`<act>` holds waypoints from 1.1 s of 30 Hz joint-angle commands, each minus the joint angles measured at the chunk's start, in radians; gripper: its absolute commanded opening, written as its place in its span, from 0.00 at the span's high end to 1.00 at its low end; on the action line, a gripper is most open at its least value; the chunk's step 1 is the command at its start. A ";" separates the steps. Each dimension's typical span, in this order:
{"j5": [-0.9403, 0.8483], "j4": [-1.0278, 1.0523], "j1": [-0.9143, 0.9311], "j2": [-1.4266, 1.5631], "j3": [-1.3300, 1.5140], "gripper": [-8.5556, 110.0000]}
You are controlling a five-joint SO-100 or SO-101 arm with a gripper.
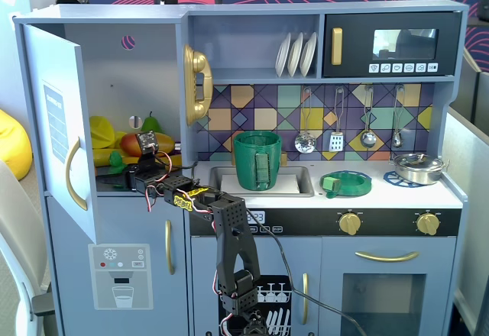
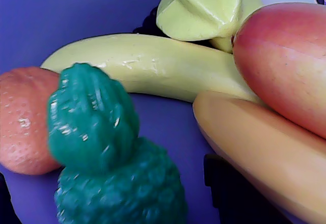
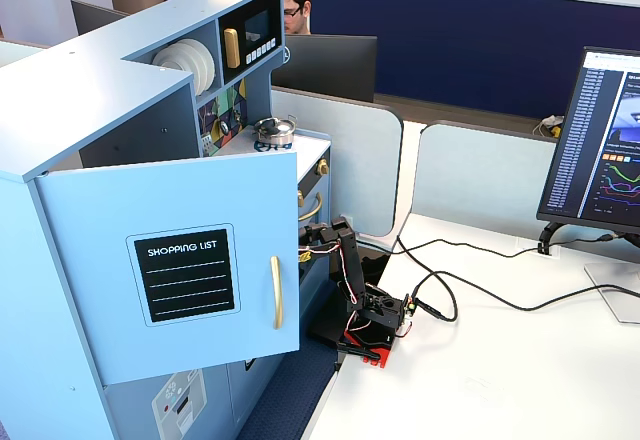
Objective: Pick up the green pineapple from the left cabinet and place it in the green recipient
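The green pineapple fills the lower left of the wrist view and lies on the purple shelf floor with its leafy top pointing up in the picture. My gripper is open. One dark finger stands to the pineapple's right with a gap, and the other is just at the left edge. In a fixed view the gripper reaches into the open left cabinet, next to the pineapple. The green recipient stands upright in the sink area, empty as far as I can see.
A red-orange mango, two bananas, a yellow star-shaped fruit and an orange-red fruit crowd around the pineapple. A dark-green pear stands behind. A flat green dish and a pan sit on the counter.
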 commanded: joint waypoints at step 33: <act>-0.477 0.451 -0.034 1.012 0.428 0.93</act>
